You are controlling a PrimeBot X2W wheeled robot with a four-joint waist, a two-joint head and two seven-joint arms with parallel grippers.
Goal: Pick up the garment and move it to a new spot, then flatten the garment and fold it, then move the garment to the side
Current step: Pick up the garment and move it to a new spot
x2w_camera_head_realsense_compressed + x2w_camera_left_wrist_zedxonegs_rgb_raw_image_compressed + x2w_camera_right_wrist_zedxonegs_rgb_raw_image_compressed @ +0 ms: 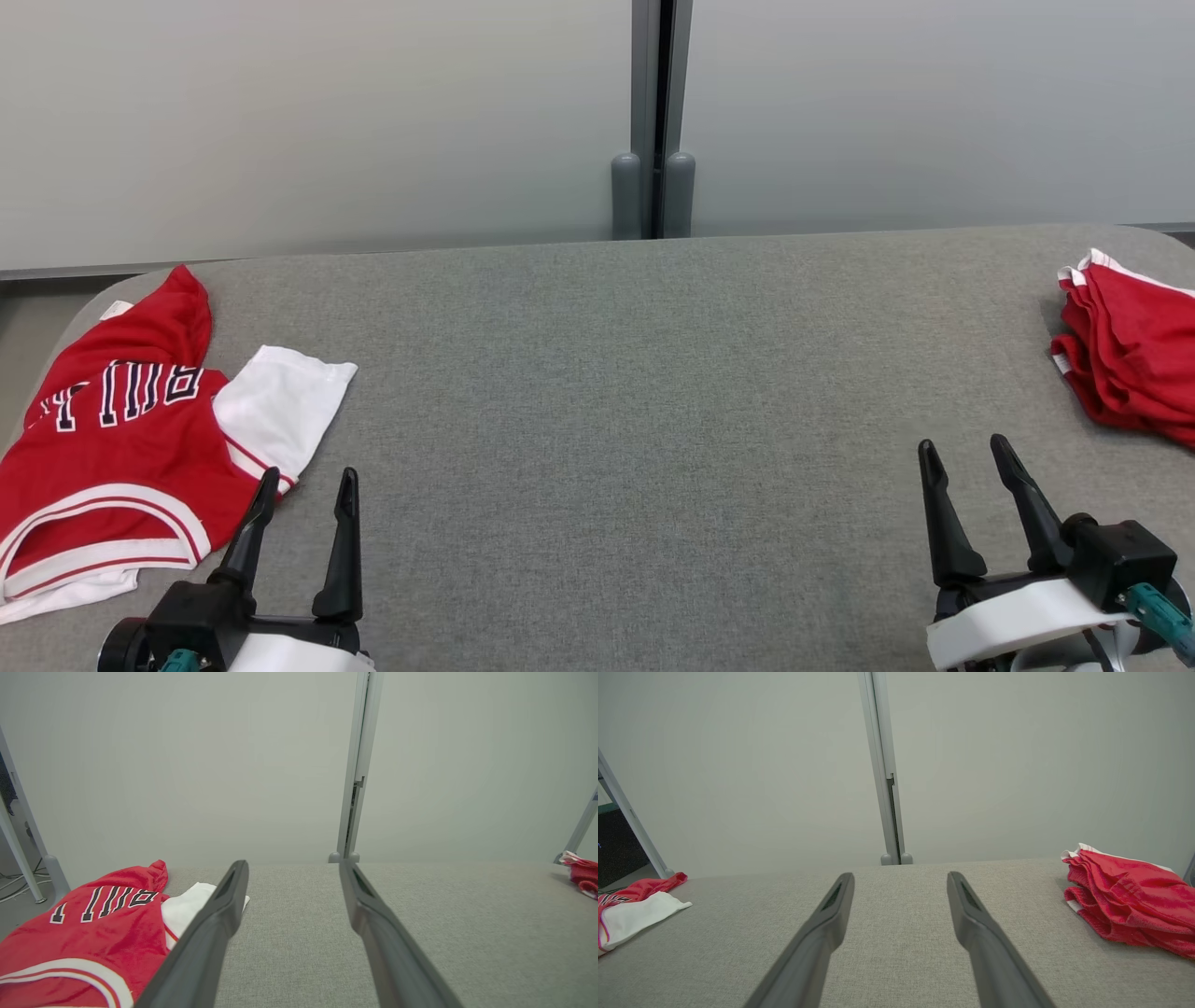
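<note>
The garment [112, 439], a red jersey with dark lettering, white trim and a white part, lies crumpled at the left end of the grey table [616, 392]. It also shows low left in the left wrist view [93, 933] and far left in the right wrist view [640, 903]. My left gripper [309, 474] stands open just right of the jersey's edge, its left finger over the white hem, nothing between the fingers [293, 863]. My right gripper [963, 443] is open above bare table near the front right [901, 875].
A folded pile of red garments [1134, 364] with white trim sits at the table's right end [1125, 900] [584, 875]. Pale wall panels with a grey post [653, 121] stand close behind the table. The table's corners are rounded.
</note>
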